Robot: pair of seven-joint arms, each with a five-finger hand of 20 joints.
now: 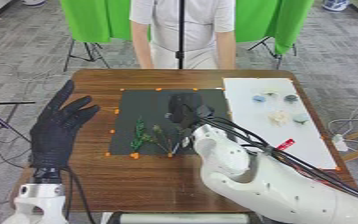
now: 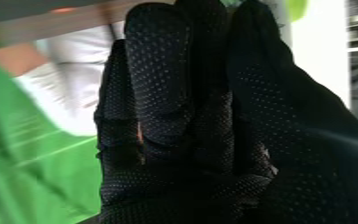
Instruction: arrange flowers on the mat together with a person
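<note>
Half done, at a guess: green sprig [image 1: 140,134] and thinner stems [image 1: 161,137] laid out, flower heads [image 1: 278,118] left to bring over. At far left, left hand [image 1: 55,137] beside the dark mat [image 1: 140,102], fingers straight and spread, with nothing in them. Next, on the mat's near part, sprig and stems, apart from those fingers and closer to the robot than the right hand [image 1: 186,105]. Over the mat's farther part, right fingers bent in toward the palm and thumb; perhaps with something small at the tips, impossible to tell. Farther right, on the white sheet [image 1: 255,142], blue, cream and pale blooms, apart from both hands.
</note>
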